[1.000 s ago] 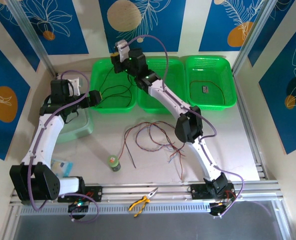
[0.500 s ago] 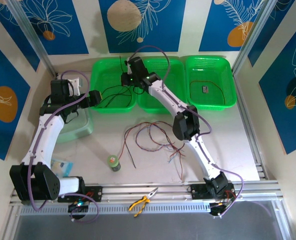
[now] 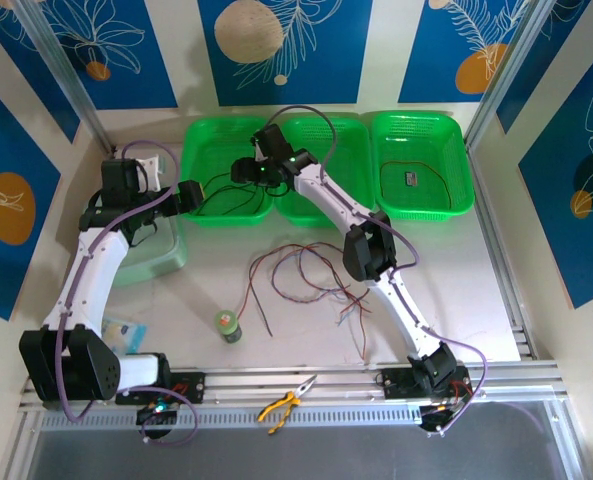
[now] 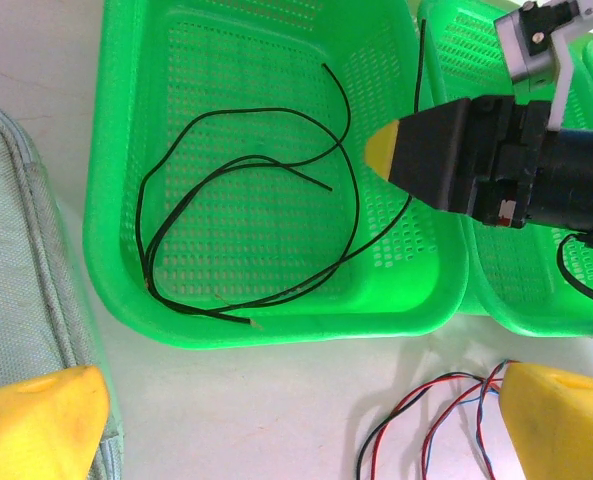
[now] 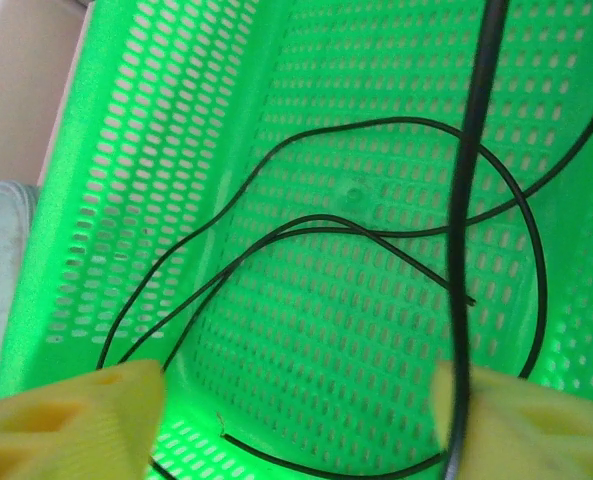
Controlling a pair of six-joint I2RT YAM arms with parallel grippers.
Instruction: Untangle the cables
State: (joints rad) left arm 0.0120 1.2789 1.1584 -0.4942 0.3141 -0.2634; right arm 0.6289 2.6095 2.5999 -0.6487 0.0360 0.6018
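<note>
**Right gripper has dropped to the basket**

Since a second ago the right gripper (image 3: 240,171) has come down from high above the baskets to just over the left green basket (image 4: 276,328); the left arm has not shifted. In the right wrist view its jaws stand spread wide and pinch nothing. One black strand (image 5: 471,200) runs straight down close along the inner edge of one fingertip (image 5: 536,425) — whether it rests on that pad I cannot tell. Below it the black cable (image 4: 266,111) lies looped on the basket floor, one cut end near the front wall. The left gripper (image 3: 194,196) hovers at the basket's near-left side, jaws also spread and empty. The remaining tangle (image 3: 311,270) of red, black and blue wires sits on the table (image 3: 456,290), well apart from the basket.

The likeliest trouble is the strand by the fingertip. If it clings or catches there, a lift would probably haul the loops back over the rim. The cable looks springy, so the loops may also ride up the wall by themselves. Later, tugging one wire of the tangle risks dragging the whole bundle — and tightening it.
</note>
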